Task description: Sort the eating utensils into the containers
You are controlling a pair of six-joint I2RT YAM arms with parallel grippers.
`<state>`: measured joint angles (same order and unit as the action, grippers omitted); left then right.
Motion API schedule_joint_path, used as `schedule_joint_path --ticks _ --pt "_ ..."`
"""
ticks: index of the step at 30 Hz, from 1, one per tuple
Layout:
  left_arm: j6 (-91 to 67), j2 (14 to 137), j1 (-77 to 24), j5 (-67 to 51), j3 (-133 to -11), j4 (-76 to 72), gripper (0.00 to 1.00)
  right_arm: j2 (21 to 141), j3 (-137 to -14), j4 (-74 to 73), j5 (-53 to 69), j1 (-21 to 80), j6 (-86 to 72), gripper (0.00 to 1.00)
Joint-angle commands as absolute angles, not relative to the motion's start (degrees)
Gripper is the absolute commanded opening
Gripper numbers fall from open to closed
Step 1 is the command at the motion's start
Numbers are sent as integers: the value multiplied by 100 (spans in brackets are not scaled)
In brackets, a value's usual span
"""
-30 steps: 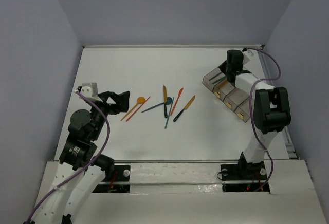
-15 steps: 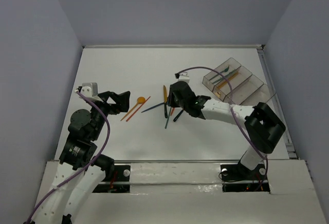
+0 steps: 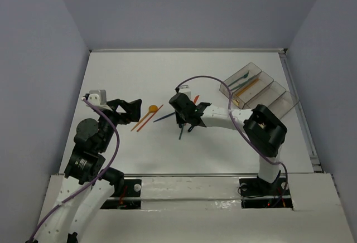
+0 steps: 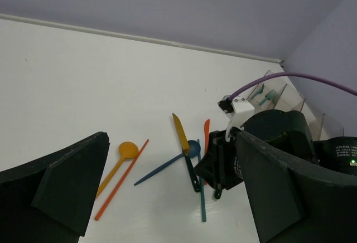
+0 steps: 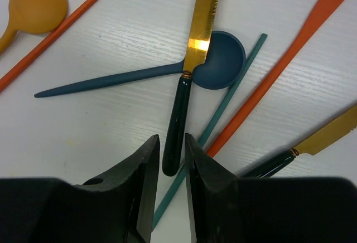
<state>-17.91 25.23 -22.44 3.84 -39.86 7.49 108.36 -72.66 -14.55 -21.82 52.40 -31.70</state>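
Several utensils lie in a loose pile mid-table: a gold-bladed knife with a dark green handle [image 5: 177, 115], a blue spoon [image 5: 223, 59], a teal stick [image 5: 234, 87], an orange-red knife [image 5: 279, 70], an orange spoon [image 3: 152, 108] and an orange stick [image 3: 149, 118]. My right gripper [image 5: 172, 148] is over the pile [image 3: 182, 121]. Its jaws are narrowly apart with the end of the knife's dark handle between them; I cannot tell if they touch it. My left gripper [image 3: 133, 109] is open and empty, left of the pile. The clear containers [image 3: 254, 87] stand at the far right and hold a few utensils.
A second gold-bladed knife [image 5: 329, 134] lies just right of my right gripper. My right arm's purple cable [image 3: 206, 78] arcs above the table between pile and containers. Grey walls close in the table on three sides.
My right arm has swung from the containers leftward across the table to the utensil pile and now sits over the dark-handled knife. The left arm has not moved.
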Motion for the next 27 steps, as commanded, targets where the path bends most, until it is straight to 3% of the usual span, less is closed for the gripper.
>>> schedule_joint_path --ticks 1,19,27 --pt "-1723 2479 -2232 334 -3955 431 99 11012 -7576 -1617 -2215 5326 -3059 32" --pt "-1723 2417 -2232 316 -3955 431 99 11680 -7980 -1898 -2505 5326 -3260 31" --pt "-1723 2417 -2232 316 -3955 431 99 11391 -7963 -1820 -2874 5326 -3489 15"
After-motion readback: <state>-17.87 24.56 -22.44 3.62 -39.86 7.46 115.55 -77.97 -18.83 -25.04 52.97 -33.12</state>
